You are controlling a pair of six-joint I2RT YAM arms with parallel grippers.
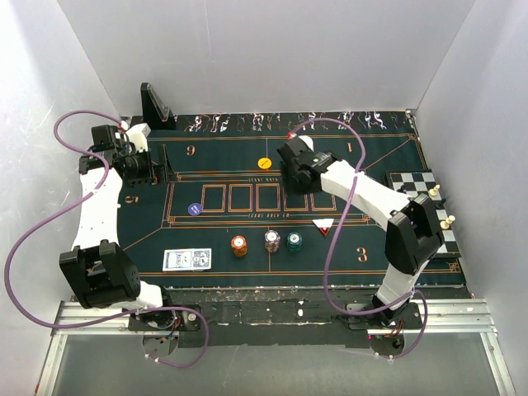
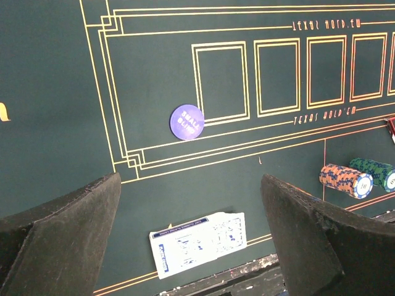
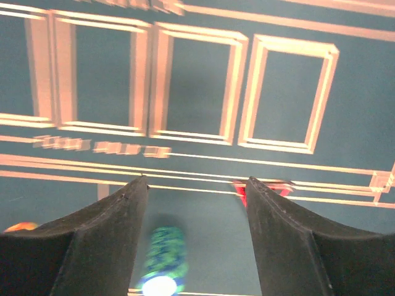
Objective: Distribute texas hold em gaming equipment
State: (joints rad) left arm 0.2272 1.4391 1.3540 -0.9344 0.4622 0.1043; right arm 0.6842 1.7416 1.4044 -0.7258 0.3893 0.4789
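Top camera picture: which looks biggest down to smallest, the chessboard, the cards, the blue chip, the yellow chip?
1. chessboard, partly hidden
2. cards
3. blue chip and yellow chip: they look alike, so a tie

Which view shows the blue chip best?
Left wrist: the blue chip lies close and unobstructed between the open fingers' line of sight, with its white lettering legible. Top external shows the chip only as a small dot with no readable text. Right wrist does not show it.
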